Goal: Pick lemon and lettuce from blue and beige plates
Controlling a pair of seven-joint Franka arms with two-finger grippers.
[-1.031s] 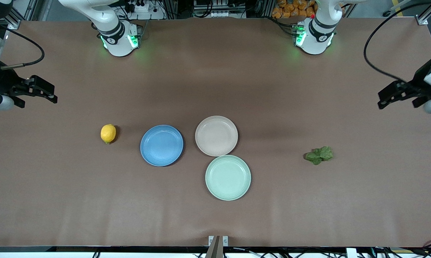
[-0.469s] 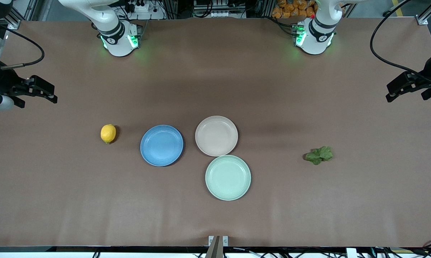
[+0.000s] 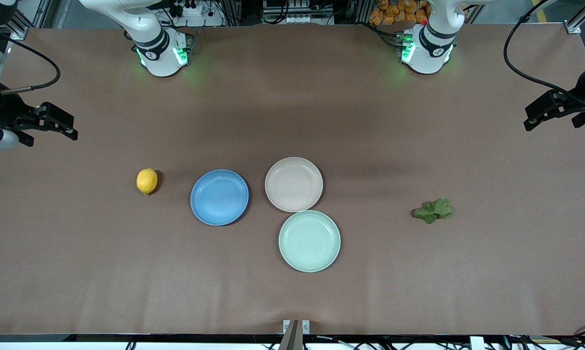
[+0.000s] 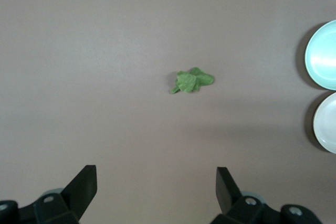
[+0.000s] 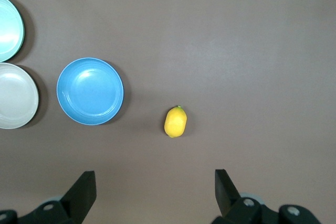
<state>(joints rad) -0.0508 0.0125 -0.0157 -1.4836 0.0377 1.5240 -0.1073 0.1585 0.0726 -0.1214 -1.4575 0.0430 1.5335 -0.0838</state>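
The lemon (image 3: 147, 181) lies on the bare table beside the blue plate (image 3: 219, 197), toward the right arm's end; it also shows in the right wrist view (image 5: 175, 121). The lettuce (image 3: 434, 210) lies on the table toward the left arm's end, and shows in the left wrist view (image 4: 192, 81). The blue plate and the beige plate (image 3: 293, 184) hold nothing. My right gripper (image 3: 59, 124) is open and empty, high over the table's edge at the right arm's end. My left gripper (image 3: 540, 112) is open and empty, high over the left arm's end.
A pale mint-green plate (image 3: 310, 240) touches the beige plate on its side nearer the front camera. The two arm bases (image 3: 161, 51) stand along the edge of the table farthest from the camera. Black cables hang near both grippers.
My left gripper has drawn away toward the left arm's end of the table and a little up. The right arm, the plates, the lemon and the lettuce have not moved.
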